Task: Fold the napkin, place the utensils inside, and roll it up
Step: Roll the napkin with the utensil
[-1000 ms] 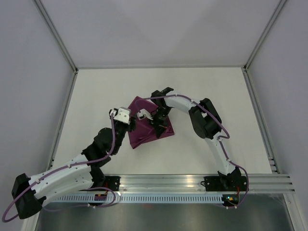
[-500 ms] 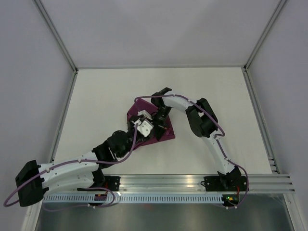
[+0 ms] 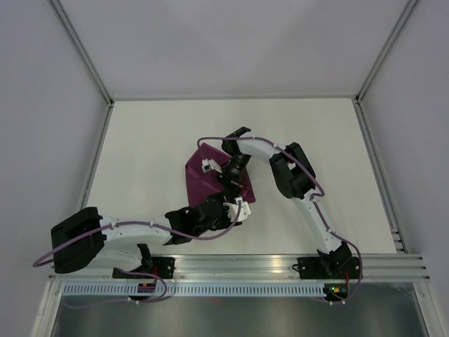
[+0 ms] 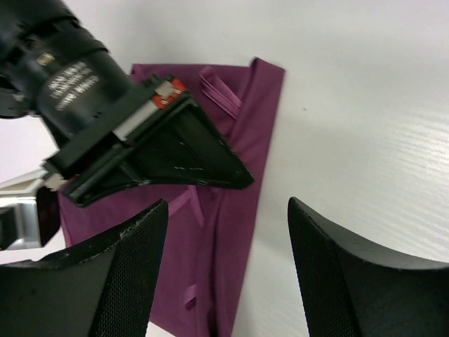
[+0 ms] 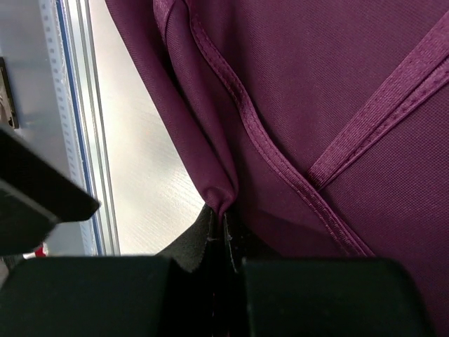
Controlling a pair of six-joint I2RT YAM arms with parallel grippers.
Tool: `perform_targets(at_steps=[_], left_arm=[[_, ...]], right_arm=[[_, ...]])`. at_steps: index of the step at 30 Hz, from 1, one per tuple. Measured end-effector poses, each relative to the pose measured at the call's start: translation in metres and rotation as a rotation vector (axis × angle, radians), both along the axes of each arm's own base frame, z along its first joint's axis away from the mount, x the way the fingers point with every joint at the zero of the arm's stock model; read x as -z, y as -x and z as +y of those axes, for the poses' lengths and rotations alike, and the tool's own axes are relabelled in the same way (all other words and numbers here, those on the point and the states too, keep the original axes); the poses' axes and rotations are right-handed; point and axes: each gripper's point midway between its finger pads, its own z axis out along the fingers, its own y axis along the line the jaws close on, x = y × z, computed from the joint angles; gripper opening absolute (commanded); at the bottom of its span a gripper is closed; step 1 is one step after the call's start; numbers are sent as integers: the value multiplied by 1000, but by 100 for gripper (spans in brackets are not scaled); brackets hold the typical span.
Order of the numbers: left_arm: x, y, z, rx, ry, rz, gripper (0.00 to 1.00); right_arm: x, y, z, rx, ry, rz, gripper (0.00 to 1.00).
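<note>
Sitting on a white table (image 3: 140, 140) (grey walls (image 3: 231, 42) around) is the napkin (image 3: 202, 184).

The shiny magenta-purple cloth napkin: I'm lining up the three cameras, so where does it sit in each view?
Top external: shiny magenta-purple cloth napkin at centre.
Left wrist: napkin left of centre.
Right wrist: napkin fills most of the frame.
Shared landmark: black right gripper, shut on its fold.
</note>
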Motion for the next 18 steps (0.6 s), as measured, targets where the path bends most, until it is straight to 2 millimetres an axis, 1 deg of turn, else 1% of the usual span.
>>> perform_targets(at_steps=[3, 8, 11, 14, 18], left_arm=[[13, 3, 0, 10, -39, 16, 75], [15, 1, -3, 1, -35, 7, 75], [22, -3, -4, -7, -49, 3, 75], [30, -7, 0, -19, -82, 3, 75], [36, -17, 8, -44, -110, 2, 74]], right_arm=[[0, -1, -1, 8, 2, 9, 0], [0, 0, -5, 14, 13, 22, 0], [0, -2, -9, 20, 22, 28, 1], [1, -3, -13, 28, 31, 40, 1], [1, -3, -17, 29, 39, 50, 0]])
